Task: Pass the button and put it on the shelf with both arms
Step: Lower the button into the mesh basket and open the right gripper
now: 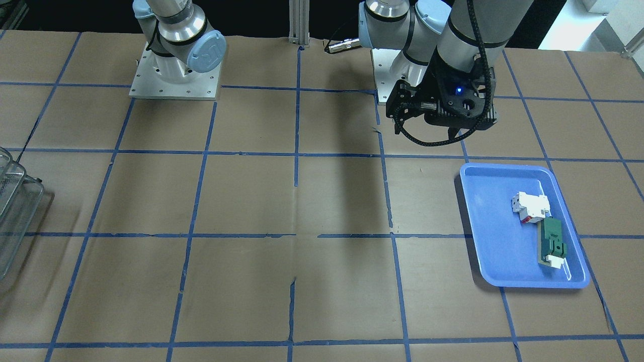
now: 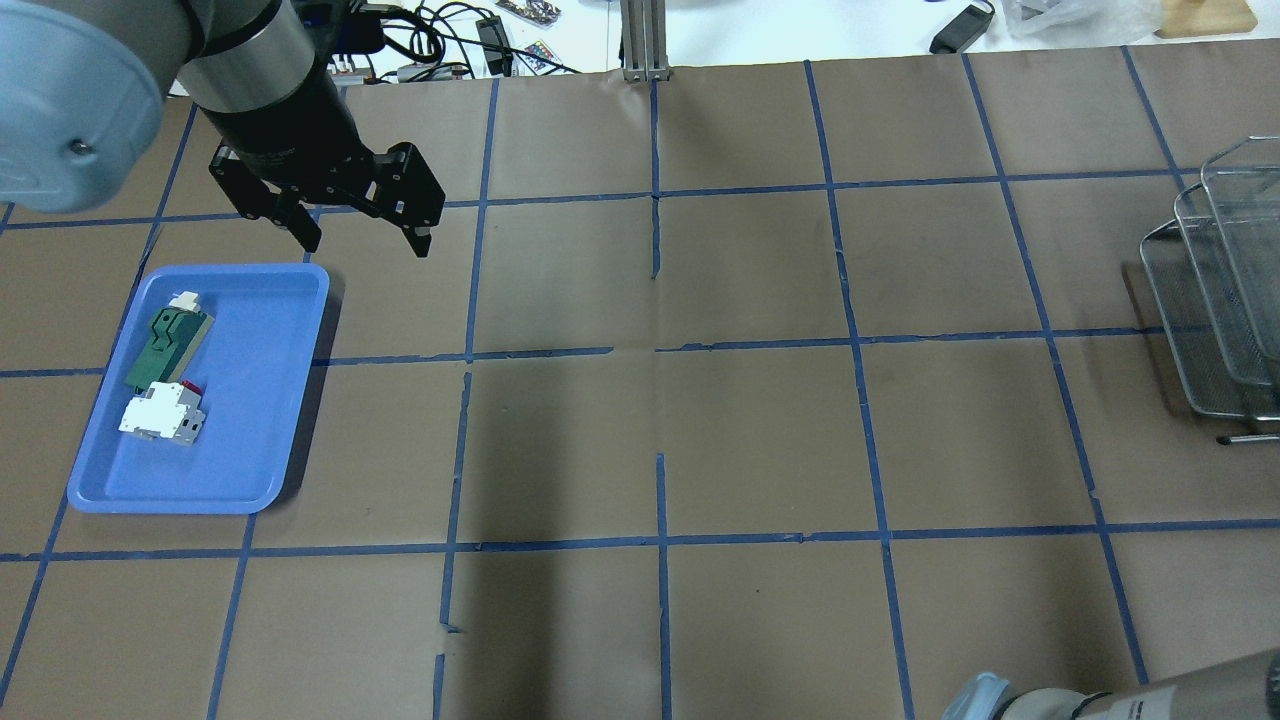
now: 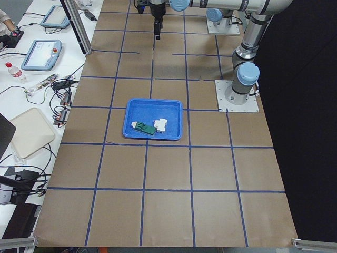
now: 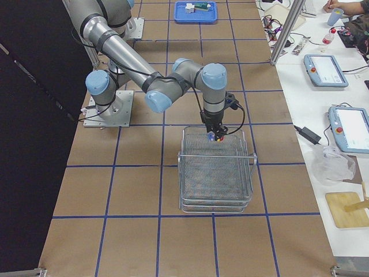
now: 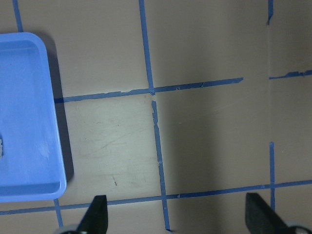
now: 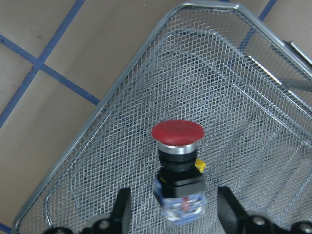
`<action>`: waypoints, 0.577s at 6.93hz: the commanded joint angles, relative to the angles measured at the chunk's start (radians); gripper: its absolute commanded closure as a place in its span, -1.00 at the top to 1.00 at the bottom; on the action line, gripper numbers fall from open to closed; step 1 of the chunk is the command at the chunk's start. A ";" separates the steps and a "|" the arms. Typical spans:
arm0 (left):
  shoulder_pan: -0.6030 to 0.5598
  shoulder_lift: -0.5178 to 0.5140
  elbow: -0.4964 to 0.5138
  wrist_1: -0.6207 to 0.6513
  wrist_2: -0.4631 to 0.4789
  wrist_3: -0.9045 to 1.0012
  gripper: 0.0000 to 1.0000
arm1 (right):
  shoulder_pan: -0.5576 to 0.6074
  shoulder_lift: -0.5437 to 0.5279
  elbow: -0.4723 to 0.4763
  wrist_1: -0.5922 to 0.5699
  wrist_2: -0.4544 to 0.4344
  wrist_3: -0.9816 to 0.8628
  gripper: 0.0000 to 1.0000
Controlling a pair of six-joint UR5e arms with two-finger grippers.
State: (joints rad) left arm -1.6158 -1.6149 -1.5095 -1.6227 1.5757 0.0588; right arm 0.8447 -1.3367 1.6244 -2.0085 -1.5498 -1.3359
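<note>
Apparently we are at the placing step: our right pincer (image 6: 174, 197) stands spread over the shelf (image 6: 112, 161), with the button (image 6: 178, 132) between its fingers, touching neither and seemingly resting on the mesh. Next we lift straight up, since the basket rim runs close beside. Our left pincer (image 2: 365, 243) hangs wide open and empty above the table (image 2: 760, 420), near the blue tray (image 2: 260, 400).

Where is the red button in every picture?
Front-facing: not in it.
Overhead: not in it.
Exterior left: not visible.
Exterior right: button centre, at the shelf's far edge.
Left wrist: not in it.
Right wrist: lower centre, on shelf mesh, between the right gripper's fingers.
Shared landmark: the shelf, also at overhead's right edge, front-facing's left edge.
</note>
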 commanded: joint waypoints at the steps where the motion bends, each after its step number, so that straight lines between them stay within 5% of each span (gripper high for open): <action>1: 0.002 0.003 0.000 0.000 0.004 -0.001 1.00 | -0.010 -0.009 0.000 0.010 0.014 0.003 1.00; 4: 0.002 0.003 0.000 0.000 0.004 0.001 1.00 | 0.049 -0.203 0.005 0.249 0.013 0.252 1.00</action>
State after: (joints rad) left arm -1.6139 -1.6122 -1.5094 -1.6229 1.5798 0.0586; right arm 0.8541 -1.4502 1.6265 -1.8779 -1.5365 -1.2193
